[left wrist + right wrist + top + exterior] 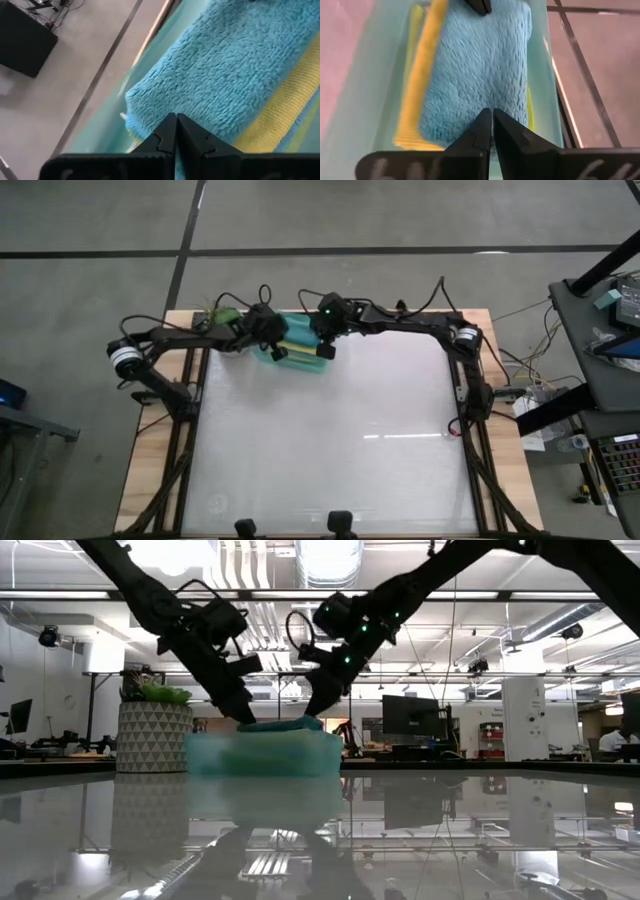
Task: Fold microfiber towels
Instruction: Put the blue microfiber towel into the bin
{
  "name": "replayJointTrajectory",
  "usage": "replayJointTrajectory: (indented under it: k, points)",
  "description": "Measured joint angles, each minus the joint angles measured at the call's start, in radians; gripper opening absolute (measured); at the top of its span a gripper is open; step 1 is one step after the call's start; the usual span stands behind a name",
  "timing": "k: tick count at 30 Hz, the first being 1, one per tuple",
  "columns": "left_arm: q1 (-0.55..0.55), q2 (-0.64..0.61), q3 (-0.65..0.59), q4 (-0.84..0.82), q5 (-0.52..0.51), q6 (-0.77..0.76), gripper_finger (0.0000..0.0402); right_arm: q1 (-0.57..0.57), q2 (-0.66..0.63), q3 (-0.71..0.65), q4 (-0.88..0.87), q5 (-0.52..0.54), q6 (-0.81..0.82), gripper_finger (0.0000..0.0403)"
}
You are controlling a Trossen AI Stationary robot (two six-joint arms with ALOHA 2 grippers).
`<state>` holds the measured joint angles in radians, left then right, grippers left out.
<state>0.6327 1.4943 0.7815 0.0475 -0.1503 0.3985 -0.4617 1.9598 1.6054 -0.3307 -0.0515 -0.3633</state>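
Observation:
A translucent mint-green tray (300, 358) stands at the table's far edge, left of the middle. It holds stacked towels. A teal towel (475, 70) lies on top, a yellow towel (422, 75) under it, and its top shows above the tray wall in the low view (285, 725). My left gripper (176, 119) is shut with its tips at the teal towel's left end. My right gripper (492, 114) is shut with its tips at the towel's right end. Other towels are mostly hidden. My left gripper sets its shut fingertips (167, 131) on the teal towel's top near its left short end (150, 107), slanting down from the table's left. No cloth shows between the fingers. The towel lies flat on the stack in the tray. My right gripper sets its shut fingertips (482, 125) on the teal towel's top near its right short end (470, 112), slanting down from the table's right. No cloth shows between the fingers. The towel lies flat on the stack.
A small potted plant (153, 735) in a patterned white pot stands left of the tray, at the table's far left corner (215, 313). The white tabletop (340, 440) stretches toward the near edge. Cables run along both arms.

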Motion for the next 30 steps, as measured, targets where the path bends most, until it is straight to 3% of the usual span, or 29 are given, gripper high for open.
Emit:
replayJointTrajectory:
  k: [11,16,30]
  points:
    - [0.000,-0.119,-0.001,-0.102,0.005,0.007,0.0000,0.028,-0.051,-0.008,-0.026,-0.002,0.027,0.0012]
    - [0.000,-0.084,-0.002,-0.102,0.064,0.006,0.0000,0.037,-0.011,-0.013,-0.003,-0.012,0.039,0.0012]
    - [-0.001,0.001,0.002,-0.155,0.043,0.002,0.0000,0.041,0.040,-0.014,-0.001,-0.030,0.040,0.0012]
